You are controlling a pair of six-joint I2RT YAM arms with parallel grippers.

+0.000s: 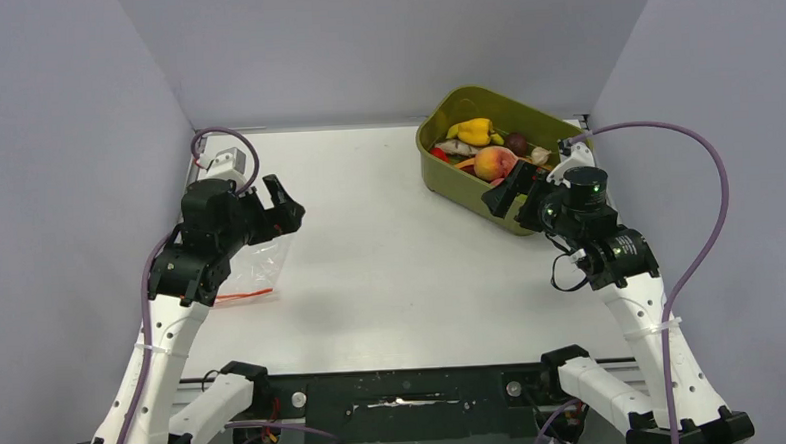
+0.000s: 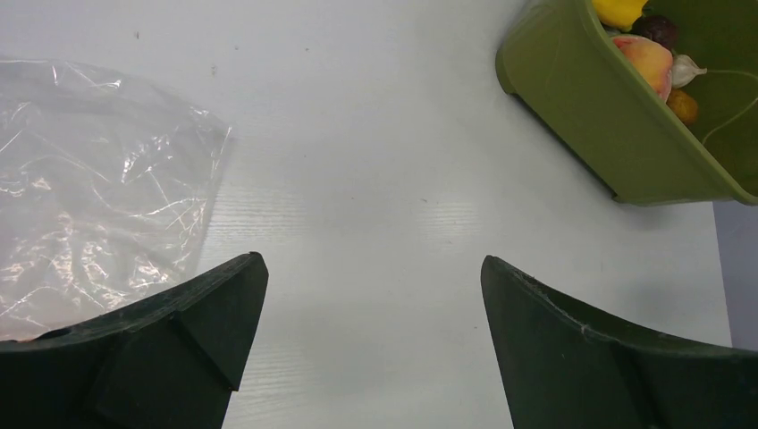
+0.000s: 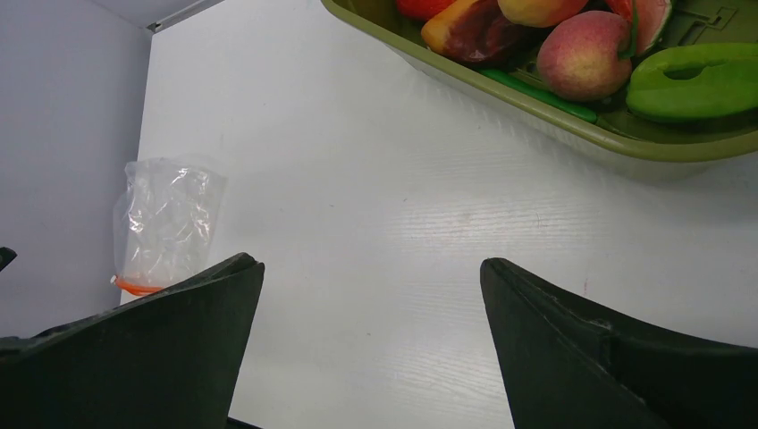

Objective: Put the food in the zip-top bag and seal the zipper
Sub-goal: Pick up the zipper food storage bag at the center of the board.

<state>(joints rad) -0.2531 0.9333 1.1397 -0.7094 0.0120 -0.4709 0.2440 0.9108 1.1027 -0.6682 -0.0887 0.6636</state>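
Top external: bag (image 1: 256, 265) at left table (image 1: 391, 267) edge beside left gripper (image 1: 286, 204), tub (image 1: 465, 191) far right by right gripper (image 1: 508, 191). Both grippers spread wide, holding nothing, broad table between them.

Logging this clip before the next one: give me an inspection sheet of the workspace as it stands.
Surface: white table, no spills seen.
Job's things: zip-top bag lying at left, nothing inside, zipper at its near end; food, including a peach, all in the olive-green tub.
Clutter: nothing seen.
Grippers: left gripper open beside the bag; right gripper open near the tub; both empty.
Cables: purple cables looping on both sides.
Surroundings: grey walls on three sides.
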